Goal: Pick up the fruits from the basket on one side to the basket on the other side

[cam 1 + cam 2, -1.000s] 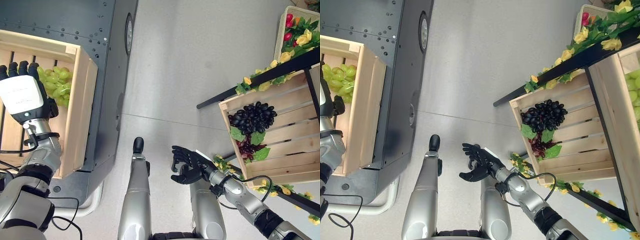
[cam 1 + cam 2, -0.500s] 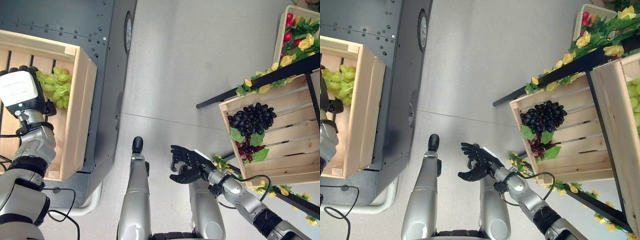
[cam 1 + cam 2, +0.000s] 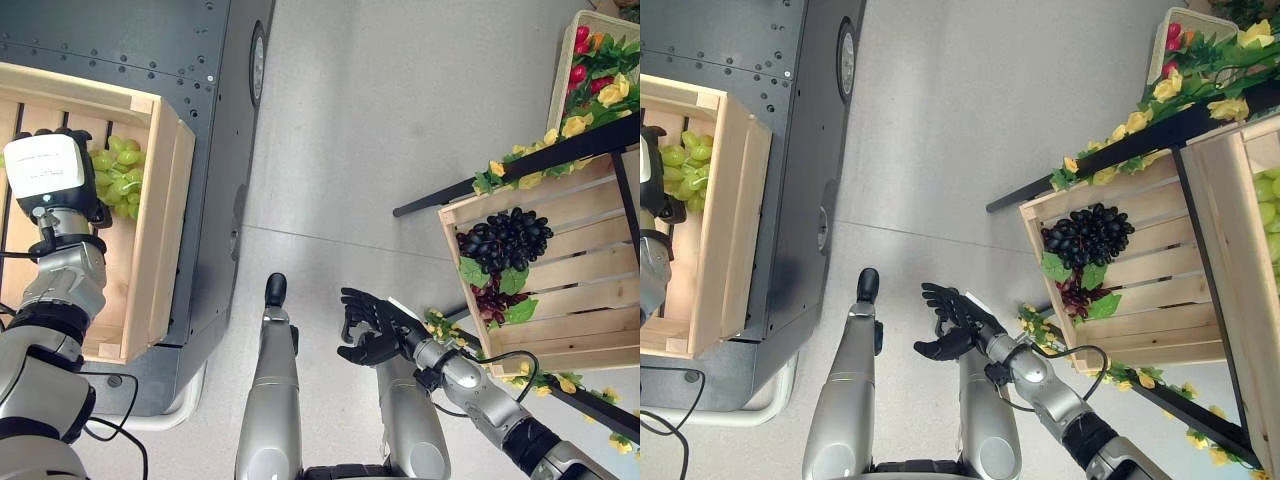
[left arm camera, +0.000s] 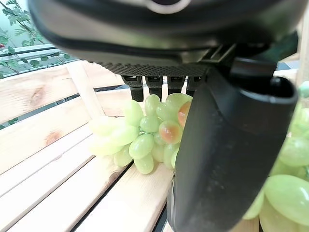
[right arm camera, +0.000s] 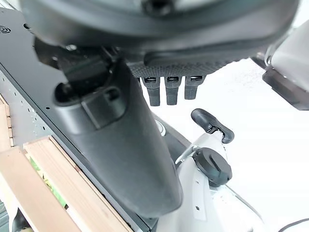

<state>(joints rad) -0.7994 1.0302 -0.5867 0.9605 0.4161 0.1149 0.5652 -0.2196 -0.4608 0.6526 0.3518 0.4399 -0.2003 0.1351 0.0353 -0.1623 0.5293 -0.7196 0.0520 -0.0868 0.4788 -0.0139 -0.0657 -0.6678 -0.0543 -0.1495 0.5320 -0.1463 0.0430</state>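
The left robot hand (image 3: 48, 178) hovers inside the pale slatted wooden crate (image 3: 160, 230), just beside the bunch of green grapes (image 3: 118, 177) that lies on the crate's slats. Its fingers (image 4: 155, 87) reach out straight toward the bunch, holding nothing. The right robot hand (image 3: 375, 325) hangs over the grey floor (image 3: 380, 130), well apart from that crate, fingers loosely spread and empty. Black grapes (image 3: 505, 238) sit in the other wooden crate (image 3: 590, 290).

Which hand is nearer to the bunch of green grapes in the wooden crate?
Left. The left hand is right beside the green grapes; the right hand hangs far away over the floor.
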